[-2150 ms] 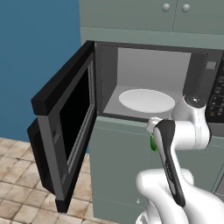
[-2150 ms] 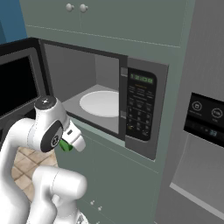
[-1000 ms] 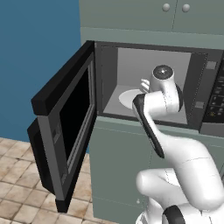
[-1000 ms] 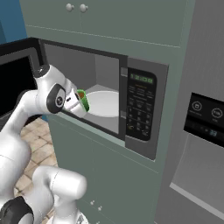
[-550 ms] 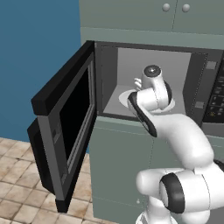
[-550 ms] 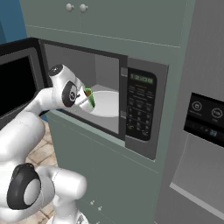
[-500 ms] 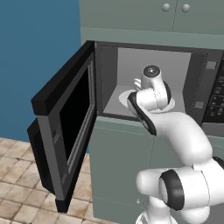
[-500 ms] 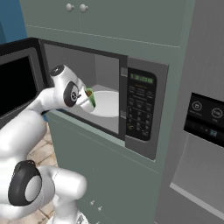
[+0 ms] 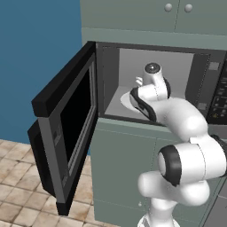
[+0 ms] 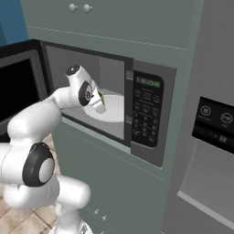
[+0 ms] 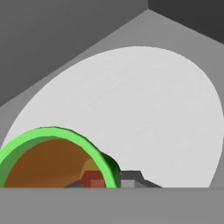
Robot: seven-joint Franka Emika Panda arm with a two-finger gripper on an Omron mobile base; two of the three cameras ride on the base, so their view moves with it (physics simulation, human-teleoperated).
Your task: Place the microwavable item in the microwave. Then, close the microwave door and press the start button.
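Note:
The microwavable item [image 10: 100, 96], a small green cup with brown contents, sits between the fingers of my gripper [image 10: 102, 103], which is shut on it. The hand is inside the open microwave [image 10: 146, 114], just above the white turntable plate [image 10: 115, 109]. In the hand view the cup [image 11: 52, 159] lies at the lower left over the plate [image 11: 144, 105], with one fingertip [image 11: 131, 178] beside it. From the left base view my wrist hides the cup inside the microwave [image 9: 201, 84]. The microwave door [image 9: 66, 128] stands swung wide open to the left.
The open door juts out over the tiled floor [image 9: 17, 195] on the left. Upper cabinets [image 9: 177, 13] sit above the microwave and a lower cabinet [image 9: 119, 168] below it. A grey fridge with a dark panel [image 10: 215, 123] stands on the right.
The arm has reached further into the microwave, carrying the green cup from the front opening to above the plate. The door has not moved.

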